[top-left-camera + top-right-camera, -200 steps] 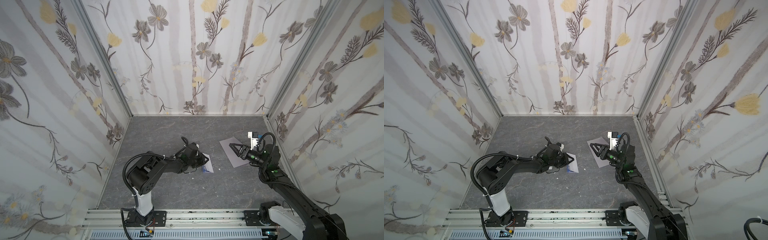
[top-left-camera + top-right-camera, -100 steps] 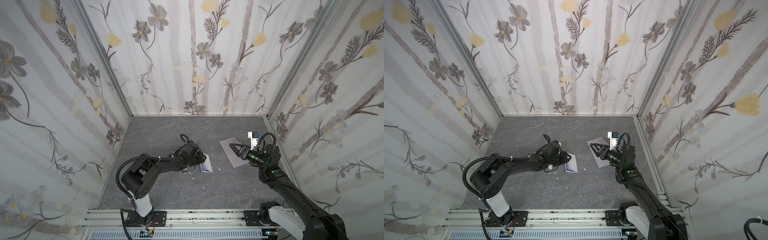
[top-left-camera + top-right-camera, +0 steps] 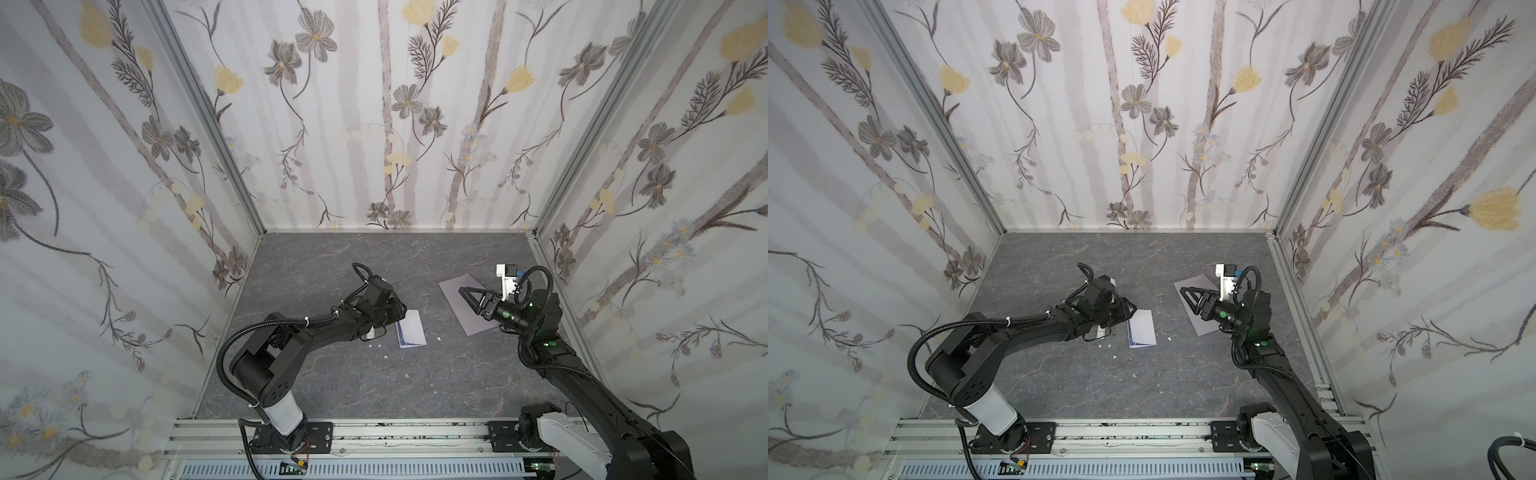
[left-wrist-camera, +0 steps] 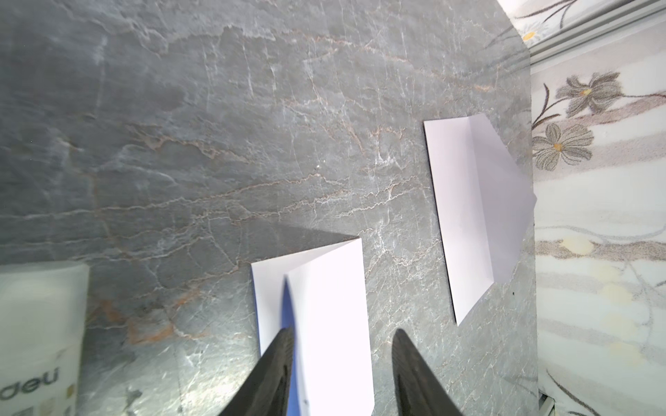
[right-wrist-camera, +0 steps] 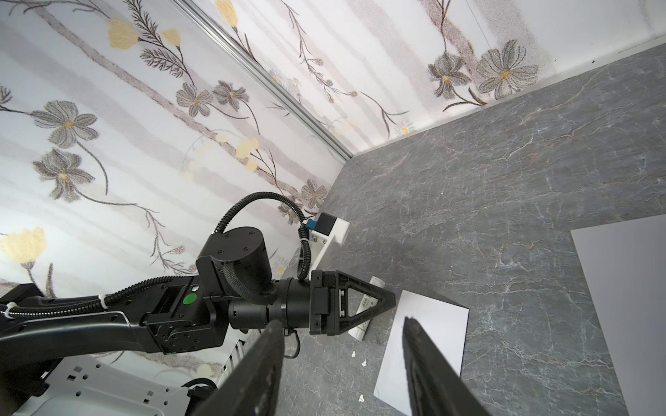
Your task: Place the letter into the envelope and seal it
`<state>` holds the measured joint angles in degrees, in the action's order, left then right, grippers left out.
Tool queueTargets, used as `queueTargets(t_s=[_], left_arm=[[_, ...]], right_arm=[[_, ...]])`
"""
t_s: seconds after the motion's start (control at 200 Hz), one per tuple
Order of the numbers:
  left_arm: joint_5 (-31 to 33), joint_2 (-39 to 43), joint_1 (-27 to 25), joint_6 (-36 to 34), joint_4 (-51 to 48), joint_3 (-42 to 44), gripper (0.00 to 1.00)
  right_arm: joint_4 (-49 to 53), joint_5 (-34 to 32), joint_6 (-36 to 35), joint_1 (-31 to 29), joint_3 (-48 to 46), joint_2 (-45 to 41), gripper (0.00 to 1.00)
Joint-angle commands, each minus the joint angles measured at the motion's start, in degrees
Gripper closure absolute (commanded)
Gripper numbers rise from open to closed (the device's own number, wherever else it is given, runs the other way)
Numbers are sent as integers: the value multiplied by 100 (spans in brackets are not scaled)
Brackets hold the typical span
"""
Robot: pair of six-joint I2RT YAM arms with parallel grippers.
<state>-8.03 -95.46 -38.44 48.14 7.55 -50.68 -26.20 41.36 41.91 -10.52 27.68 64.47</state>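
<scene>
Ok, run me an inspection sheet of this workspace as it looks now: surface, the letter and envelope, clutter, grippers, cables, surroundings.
Surface: grey marbled table, flat.
Job's things: folded letter lies mid-table, not inserted; envelope lies apart to its right, flap open.
Clutter: white glue stick beside the letter; small white scraps scattered nearby.
Grippers: left gripper open, low over the letter's edge; right gripper open, above the envelope, holding nothing.
Cables: black cables looped along both arms.
Surroundings: floral walls on three sides; metal rail in front.
</scene>
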Motion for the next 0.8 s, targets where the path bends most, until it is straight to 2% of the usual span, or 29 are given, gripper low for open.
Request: queueTargets(t_s=[0.0,0.185,0.405,0.535,0.795], left_arm=[[252,168,49,-98,-174,-26,54],[302,443,100,-297,-253,-38,54],[-24,675,79,-713,-245,-88,55],[-114,830,43,-890,-236,-51,55],[-370,946,38,-1062,-210,-85,55]], right_arm=[[3,-188,-112,-2,-15,-26,46],[893,-941,-437,66,118,2,46],[1676,-1791,-694,713,112,71,45],[2130,-2504,-1104,955,233,174,42],[2997,-3623,-1809,1123,929,1179,40]])
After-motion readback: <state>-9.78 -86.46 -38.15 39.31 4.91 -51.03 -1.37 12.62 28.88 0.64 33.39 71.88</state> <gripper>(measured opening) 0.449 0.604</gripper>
